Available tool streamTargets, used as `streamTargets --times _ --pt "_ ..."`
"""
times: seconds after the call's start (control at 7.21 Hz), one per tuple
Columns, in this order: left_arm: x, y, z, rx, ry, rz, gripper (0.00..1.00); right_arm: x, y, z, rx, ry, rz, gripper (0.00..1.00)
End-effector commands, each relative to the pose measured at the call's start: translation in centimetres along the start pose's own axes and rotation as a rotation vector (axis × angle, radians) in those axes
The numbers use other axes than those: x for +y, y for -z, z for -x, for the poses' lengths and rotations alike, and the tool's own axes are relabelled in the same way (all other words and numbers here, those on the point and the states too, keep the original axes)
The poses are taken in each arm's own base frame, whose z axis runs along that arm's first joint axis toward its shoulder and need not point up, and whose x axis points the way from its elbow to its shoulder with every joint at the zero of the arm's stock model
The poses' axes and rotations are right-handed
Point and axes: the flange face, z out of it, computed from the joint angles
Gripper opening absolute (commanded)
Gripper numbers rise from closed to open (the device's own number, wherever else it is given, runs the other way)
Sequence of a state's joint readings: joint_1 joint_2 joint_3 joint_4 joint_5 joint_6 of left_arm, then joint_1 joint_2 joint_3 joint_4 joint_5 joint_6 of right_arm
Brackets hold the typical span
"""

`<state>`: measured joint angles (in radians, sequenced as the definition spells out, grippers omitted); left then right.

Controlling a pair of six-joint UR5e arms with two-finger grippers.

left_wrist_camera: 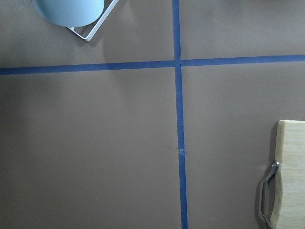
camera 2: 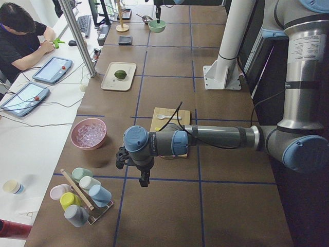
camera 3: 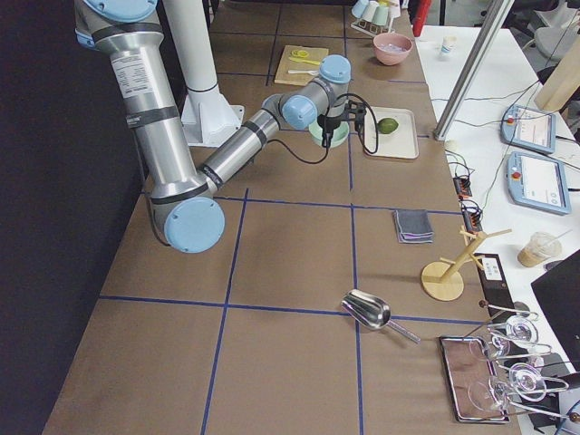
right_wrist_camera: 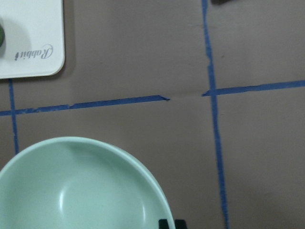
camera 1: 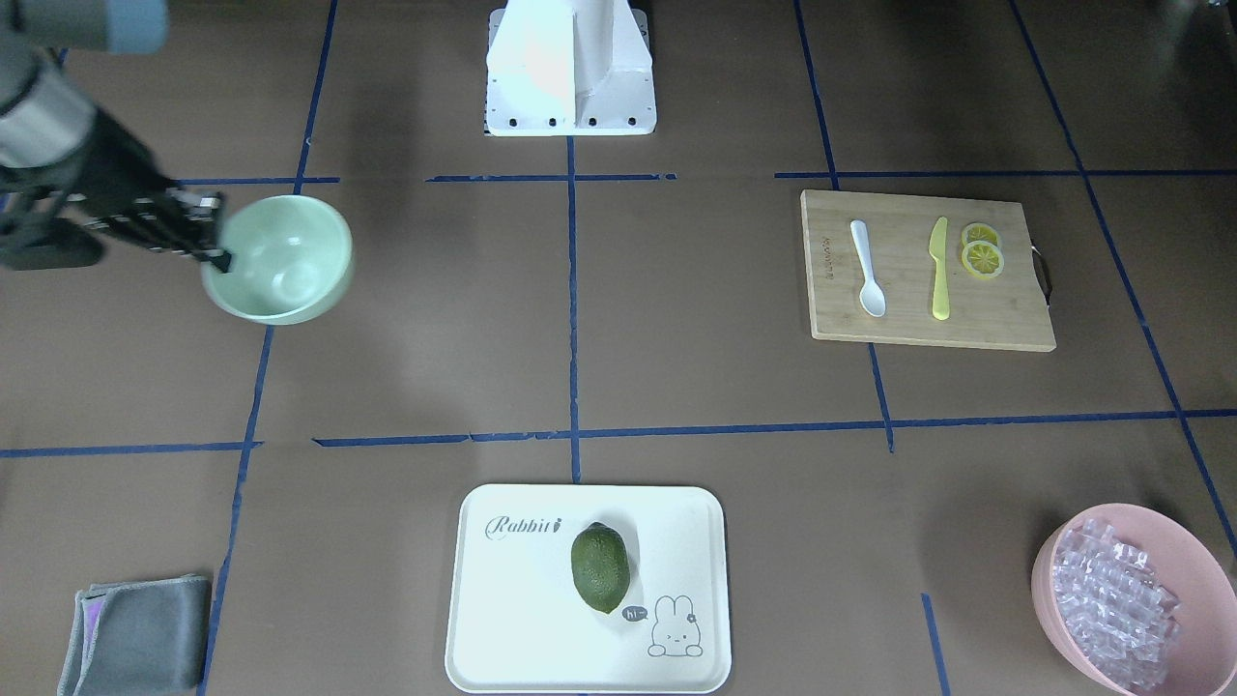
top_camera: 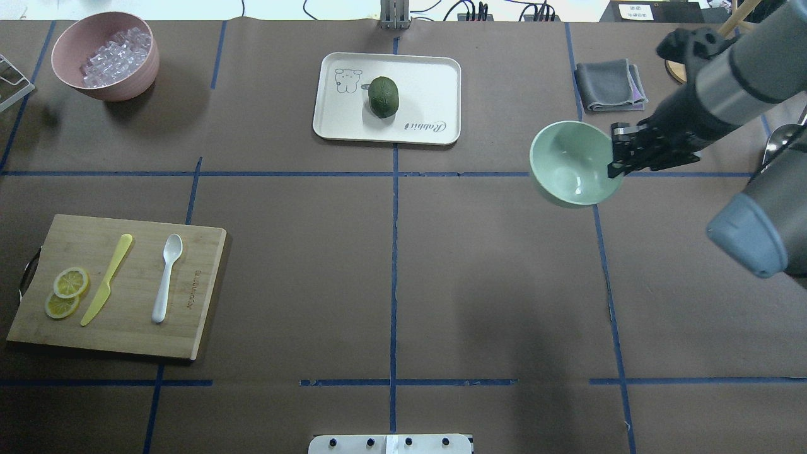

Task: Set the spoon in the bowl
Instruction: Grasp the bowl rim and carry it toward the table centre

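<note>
One white spoon [top_camera: 167, 277] lies on the cutting board [top_camera: 135, 334] beside a yellow knife [top_camera: 107, 279], well apart from the mint bowl [top_camera: 570, 165], whose rim the right gripper [top_camera: 615, 165] pinches (the left gripper [camera 2: 144, 180] hangs near the board, spread wide).

- Left gripper [camera 2: 144, 180]: shows only in the exterior left view, small and dark. The jaws are wide open.
- Right gripper [top_camera: 615, 165] on the rim of the bowl [top_camera: 567, 164]: the right wrist view cuts the bowl at its lower edge, and only the finger ends show.
- Pink bowl [camera 1: 1193, 556]: cut off by the front view's right and bottom edges.
- Cutting board [left_wrist_camera: 291, 162]: only the handle end shows in the left wrist view.
- Spoon [camera 2: 165, 117]: too small here for detail.
</note>
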<state>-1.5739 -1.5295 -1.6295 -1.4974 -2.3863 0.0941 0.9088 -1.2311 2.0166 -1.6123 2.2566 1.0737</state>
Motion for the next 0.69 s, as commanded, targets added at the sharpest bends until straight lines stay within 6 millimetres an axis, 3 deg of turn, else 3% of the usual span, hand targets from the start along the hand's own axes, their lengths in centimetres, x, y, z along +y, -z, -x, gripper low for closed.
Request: streamTargets --times 0.0,0.14,0.28,0.55 --pt "0.0 0.0 0.0 0.000 -0.003 -0.002 1.00 7.8 -7.4 11.8 0.019 -0.040 -0.016 0.00" --pt "0.1 -0.1 0.0 0.001 0.000 0.001 1.00 10.0 -11.2 16.2 0.043 -0.063 -0.053 0.00" --pt "0.1 -0.1 0.1 0.001 0.000 0.001 1.00 10.9 -14.5 18.6 0.080 -0.053 -0.069 0.00" --pt "0.2 -0.1 0.1 0.001 0.001 0.002 1.00 9.7 -18.3 20.2 0.032 -0.037 -0.086 0.00"
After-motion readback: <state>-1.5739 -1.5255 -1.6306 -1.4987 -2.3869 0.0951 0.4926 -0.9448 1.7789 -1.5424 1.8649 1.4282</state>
